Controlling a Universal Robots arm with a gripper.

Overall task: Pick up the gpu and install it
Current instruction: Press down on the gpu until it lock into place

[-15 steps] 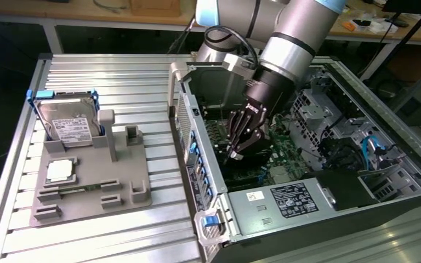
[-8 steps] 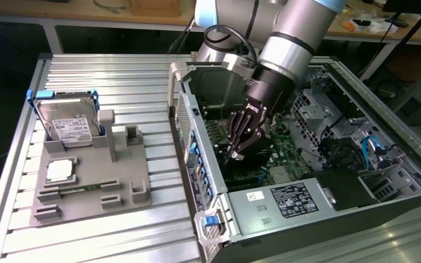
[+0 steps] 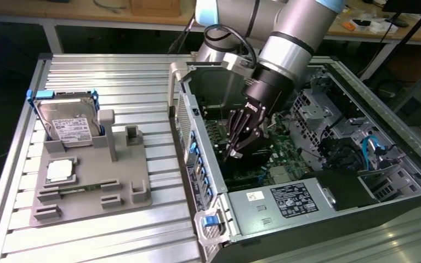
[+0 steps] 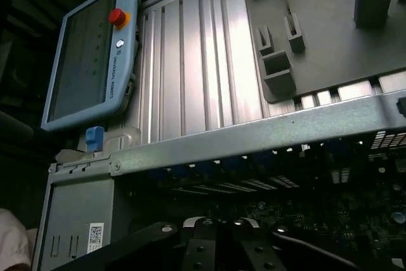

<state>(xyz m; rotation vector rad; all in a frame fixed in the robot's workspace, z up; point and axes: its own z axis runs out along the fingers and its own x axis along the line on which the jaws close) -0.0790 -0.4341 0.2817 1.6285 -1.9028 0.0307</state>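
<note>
Beside the case, a "UNIVERSAL ROBOTS" pendant (image 4: pixel 89 55); gripper (image 3: pixel 234 153) pressed together over the motherboard (image 3: pixel 284 159).

A ribbed aluminium table (image 3: pixel 115 230) carries a grey plastic tray (image 3: pixel 86 189) at nine o'clock and an open computer case (image 3: pixel 328 219) at three o'clock, the two just beside each other.

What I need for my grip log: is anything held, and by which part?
It cannot be told. The gripper is shut, low inside the computer case over the motherboard; whether it clamps anything is hidden.
</note>
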